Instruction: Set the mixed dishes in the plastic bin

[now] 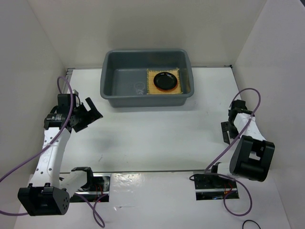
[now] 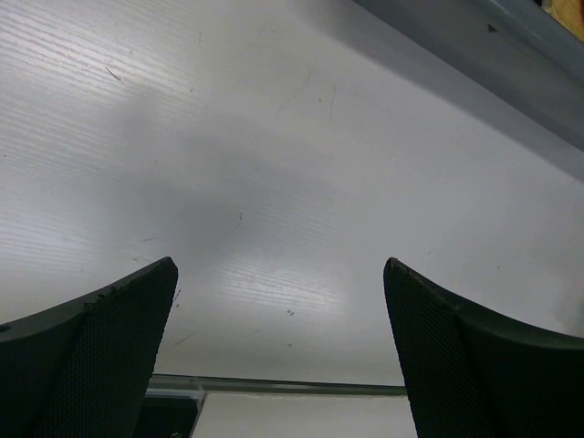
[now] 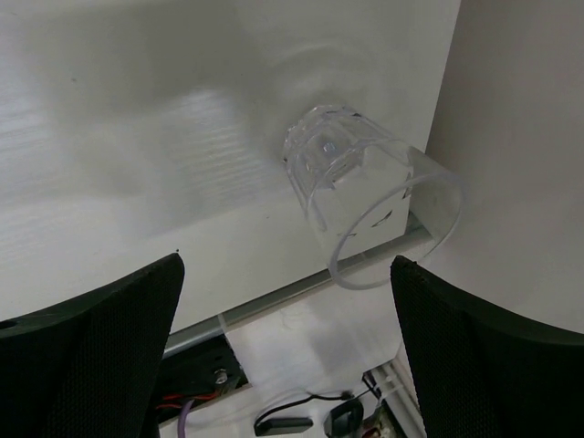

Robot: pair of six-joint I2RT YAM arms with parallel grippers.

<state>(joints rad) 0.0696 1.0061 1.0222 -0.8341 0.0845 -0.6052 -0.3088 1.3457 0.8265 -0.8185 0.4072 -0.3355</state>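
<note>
The grey plastic bin [image 1: 108, 86] stands at the back centre. Inside it lies the tan bamboo mat [image 1: 152, 86] with the black plate [image 1: 166, 80] on top, and one clear cup [image 1: 139, 87] to the mat's left. The orange plate's rim shows under the black plate. My left gripper [image 1: 90, 119] is open and empty over bare table, front left of the bin; its view shows the bin's wall [image 2: 511, 64]. My right gripper [image 1: 227, 132] is open. The second clear cup [image 3: 365, 196] stands just beyond its fingertips [image 3: 137, 301], untouched, near the right wall.
White enclosure walls close in on both sides; the right wall [image 3: 520, 137] is close beside the cup. The table's near edge has a metal strip [image 3: 274, 306] with cables and electronics [image 1: 214, 183] below. A purple cable [image 1: 66, 102] loops by the left arm.
</note>
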